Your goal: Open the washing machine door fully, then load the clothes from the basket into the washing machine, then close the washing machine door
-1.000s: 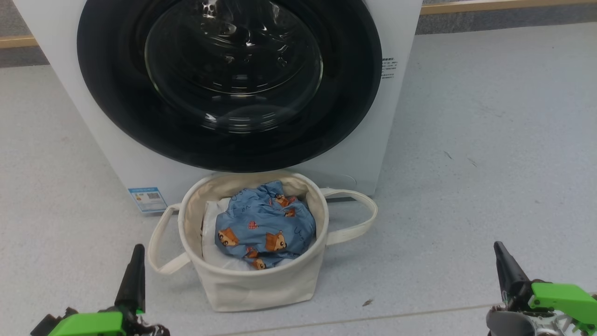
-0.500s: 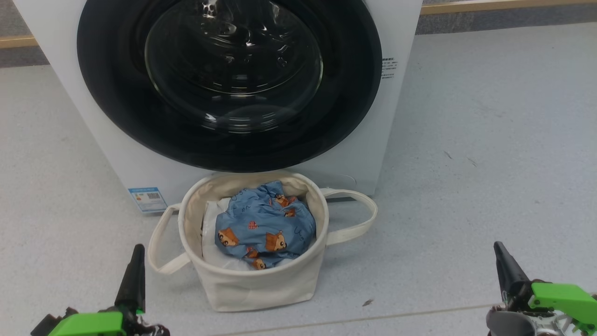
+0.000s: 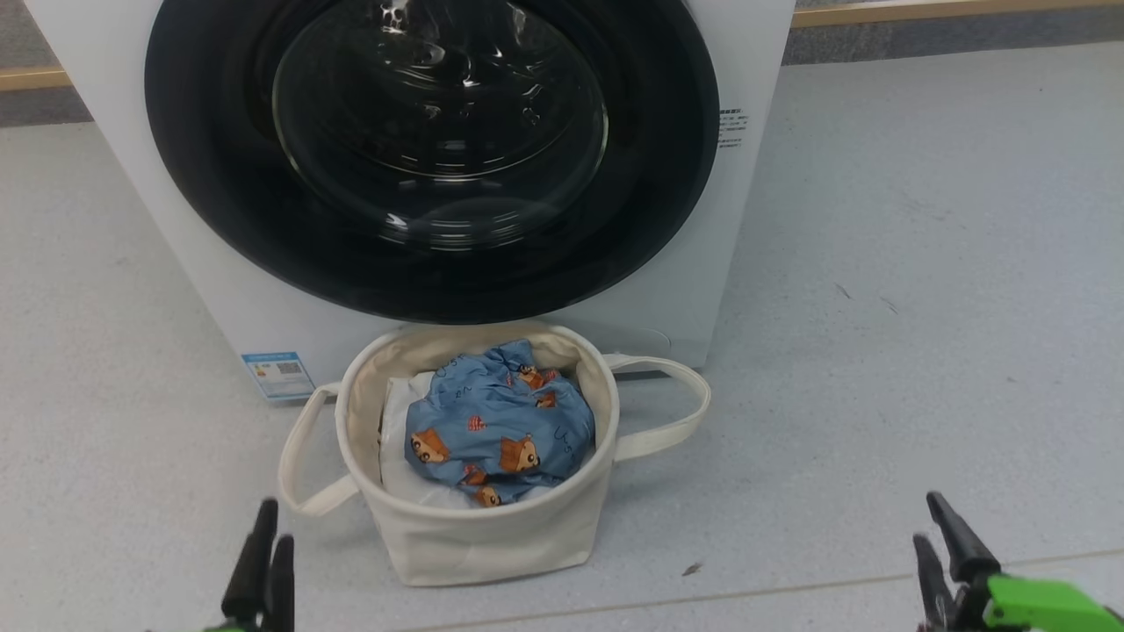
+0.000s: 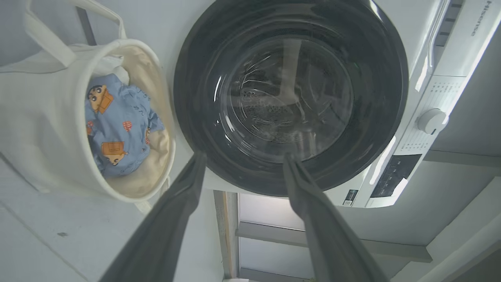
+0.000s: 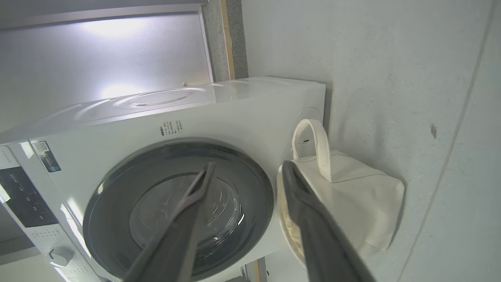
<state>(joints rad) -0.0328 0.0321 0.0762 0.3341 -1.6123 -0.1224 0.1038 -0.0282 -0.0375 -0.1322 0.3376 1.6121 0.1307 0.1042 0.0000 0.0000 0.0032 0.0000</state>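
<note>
The clothes (image 3: pixel 500 426) lie crumpled inside the basket (image 3: pixel 483 540), a light-blue garment with orange-brown bears, resting on top of a plain white bundle (image 3: pixel 397 412) that shows along the basket's left inner side. The basket stands upright on the floor (image 3: pixel 922 263), just in front of the washing machine (image 3: pixel 702 281) and roughly centred under the washing machine door (image 3: pixel 435 158); its two loop handles (image 3: pixel 676 412) droop outward to either side, the right one lying close to the machine's base. The door is closed flat against the white front – its glossy black rim takes up nearly the whole width, with the clear glass bowl in the middle and the drum dim behind it. A blue label sticker (image 3: pixel 277 375) sits at the machine's lower corner on the robot's left. In the left wrist view a white control knob (image 4: pixel 431 120) shows on the panel beside the door.

Both grippers are low at the near edge of the head view, well apart from the basket and touching nothing. The left gripper (image 3: pixel 274 522) is to the basket's left, and the left wrist view shows its two dark fingers (image 4: pixel 176 203) spread with a clear gap, nothing between them. The right gripper (image 3: pixel 926 518) is far off to the right – its jaws also stand apart and empty, with a green part of its body at the frame's corner
</note>
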